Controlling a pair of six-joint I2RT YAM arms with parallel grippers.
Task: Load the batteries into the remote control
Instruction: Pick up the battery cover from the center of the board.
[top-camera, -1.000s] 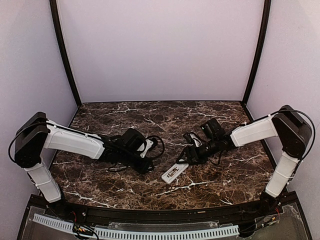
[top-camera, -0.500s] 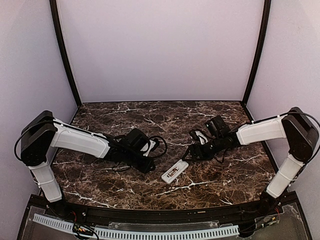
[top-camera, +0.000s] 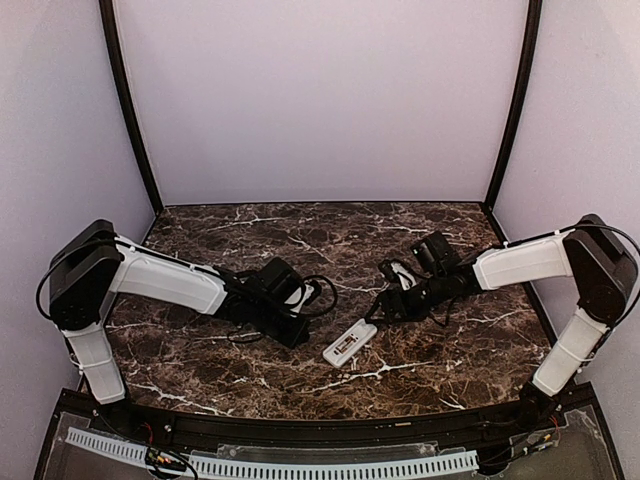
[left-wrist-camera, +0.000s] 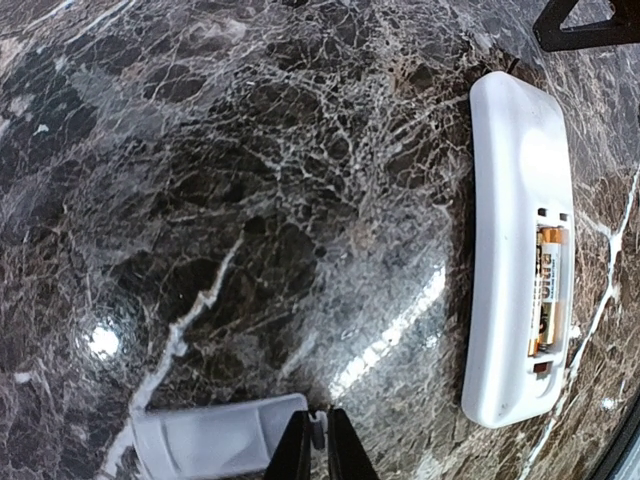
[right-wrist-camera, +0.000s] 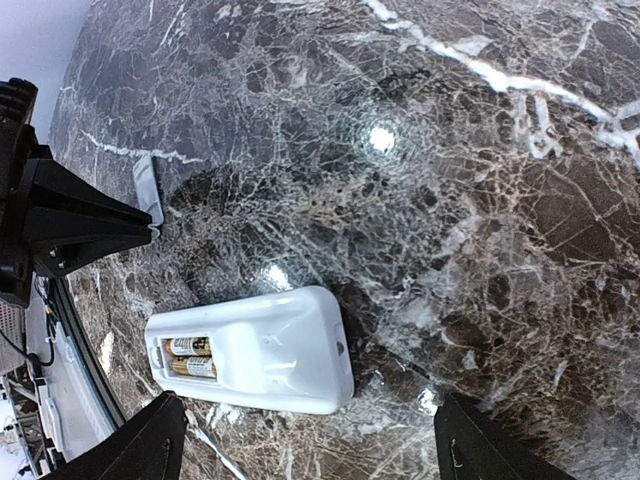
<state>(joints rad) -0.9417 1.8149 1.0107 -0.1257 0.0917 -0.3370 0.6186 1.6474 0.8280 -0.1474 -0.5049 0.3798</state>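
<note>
- Remote control (right-wrist-camera: 262, 350): back-up on marble tabletop (right-wrist-camera: 480, 180); two batteries (right-wrist-camera: 190, 357) seated in its compartment
- Right jaws: spread wide; remote ahead, between them, untouched
- Left jaws: pinching edge of white cover (left-wrist-camera: 215, 440); remote apart, off to one side

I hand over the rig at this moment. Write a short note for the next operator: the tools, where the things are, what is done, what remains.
Left tool: closed on the edge of the white cover, down at the table, apart from the remote control.
Right tool: open and empty, above the table close to the remote control.
Remote control: lies back up on the table, uncovered.
Done: both batteries sit inside it.
Left: the white cover is not yet on; fitting it is probably the last step.
</note>
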